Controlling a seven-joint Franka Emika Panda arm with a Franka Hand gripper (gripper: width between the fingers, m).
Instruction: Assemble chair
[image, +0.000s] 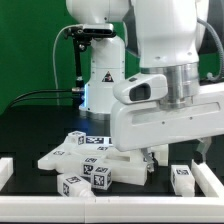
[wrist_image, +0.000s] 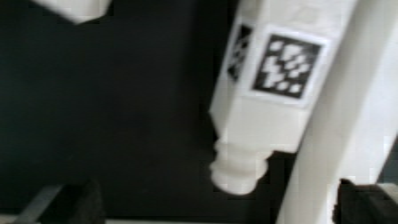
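The chair's white tagged pieces lie in a loose pile (image: 88, 150) on the black table. Two small tagged blocks (image: 84, 181) sit just in front of the pile, and another (image: 183, 178) lies at the exterior view's right. My gripper (image: 148, 158) hangs low over the block right of the pile. In the wrist view a long white piece with a tag (wrist_image: 285, 60) ends in a rounded peg (wrist_image: 238, 172), and a thin white bar (wrist_image: 322, 160) runs beside it. My gripper (wrist_image: 214, 206) stands open, its dark fingers (wrist_image: 50, 206) wide apart either side of these, holding nothing.
The white raised border (image: 60, 213) runs along the table's front and left side. The arm's base (image: 103, 75) with its cables stands behind the pile. A corner of another white piece (wrist_image: 71, 8) shows in the wrist view.
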